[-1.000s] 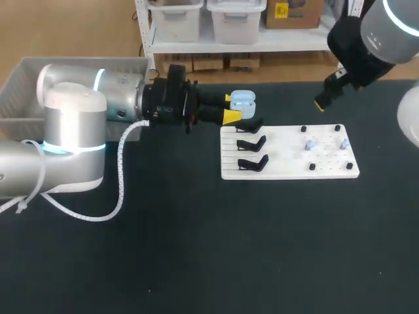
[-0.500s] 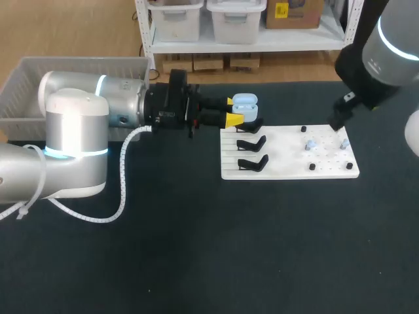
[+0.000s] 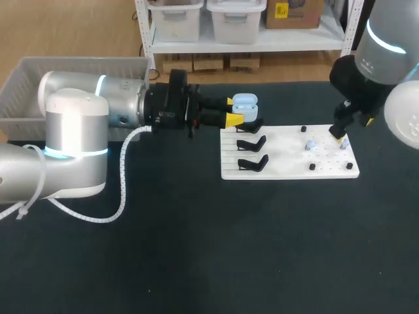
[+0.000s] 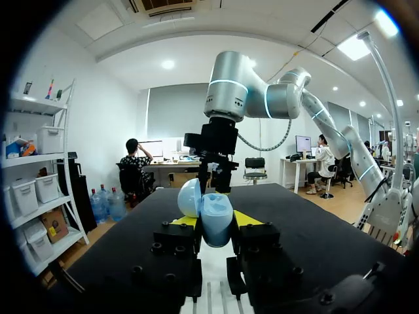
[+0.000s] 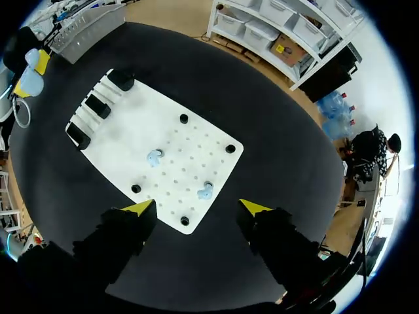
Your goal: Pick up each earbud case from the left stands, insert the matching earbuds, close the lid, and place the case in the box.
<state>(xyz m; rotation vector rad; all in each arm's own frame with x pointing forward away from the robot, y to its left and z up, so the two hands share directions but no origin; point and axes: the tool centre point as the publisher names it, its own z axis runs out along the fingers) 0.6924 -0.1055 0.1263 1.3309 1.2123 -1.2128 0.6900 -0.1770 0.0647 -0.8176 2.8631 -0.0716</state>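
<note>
My left gripper [image 3: 234, 110] is shut on a light blue earbud case [image 3: 243, 101], held with its lid open just above the back stand [image 3: 249, 125]. In the left wrist view the case [image 4: 215, 221] sits between the yellow tips, its lid [image 4: 190, 197] tipped aside. Two pale blue earbuds [image 3: 311, 144] [image 3: 343, 142] rest on the white board [image 3: 281, 167]. My right gripper [image 3: 340, 134] hangs open over the right-hand earbud [image 5: 205, 191]; in its own view, where the right gripper [image 5: 196, 207] spans wide, that earbud lies just ahead of the fingers, untouched.
Three black stands [image 5: 98, 104] line the board's left side, all bare. Black pegs [image 3: 312, 166] dot the board's right half. A grey basket [image 3: 19, 78] stands at the table's far left behind my left arm.
My right arm has come down from the back right to just over the board's right earbud, and its fingers have narrowed a little. The left arm shifted slightly right early on, then held still.
</note>
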